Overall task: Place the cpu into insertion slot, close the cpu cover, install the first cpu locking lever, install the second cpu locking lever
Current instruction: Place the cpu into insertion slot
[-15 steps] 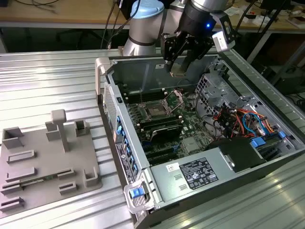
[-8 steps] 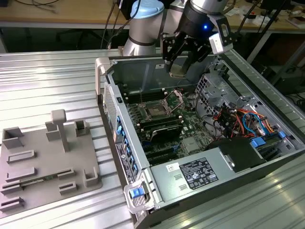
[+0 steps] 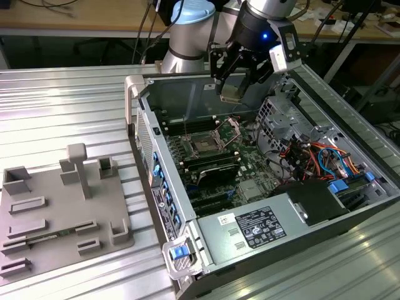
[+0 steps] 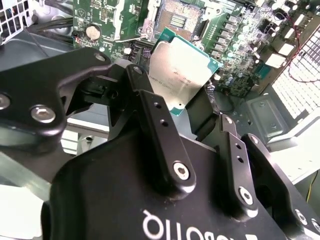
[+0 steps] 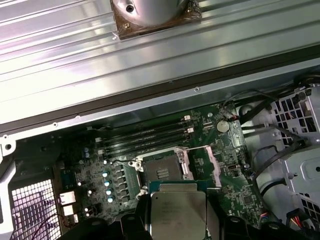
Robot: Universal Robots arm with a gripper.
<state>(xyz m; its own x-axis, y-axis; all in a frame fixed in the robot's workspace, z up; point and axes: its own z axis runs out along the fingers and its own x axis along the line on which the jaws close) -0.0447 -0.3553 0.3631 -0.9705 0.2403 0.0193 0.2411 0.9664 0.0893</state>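
My gripper (image 3: 232, 87) hangs inside the open computer case, shut on the cpu (image 3: 232, 94), a small square chip with a silvery top. In both wrist views the cpu (image 4: 179, 75) (image 5: 177, 210) sits between the black fingers (image 4: 150, 102). The gripper (image 4: 175, 84) holds it above the green motherboard (image 3: 250, 169), apart from it. The insertion slot (image 3: 205, 145) (image 5: 160, 172) (image 4: 177, 19) lies uncovered beneath and a little aside of the chip. The cpu cover (image 3: 230, 129) (image 5: 187, 162) stands swung up at the slot's edge.
Case walls (image 3: 150, 125) ring the board. A drive cage with coloured cables (image 3: 312, 156) and a power supply (image 3: 262, 226) stand toward the exterior view's right. Memory slots (image 5: 145, 137) run beside the socket. A grey fixture plate (image 3: 62, 212) lies on the ribbed table at the exterior view's left.
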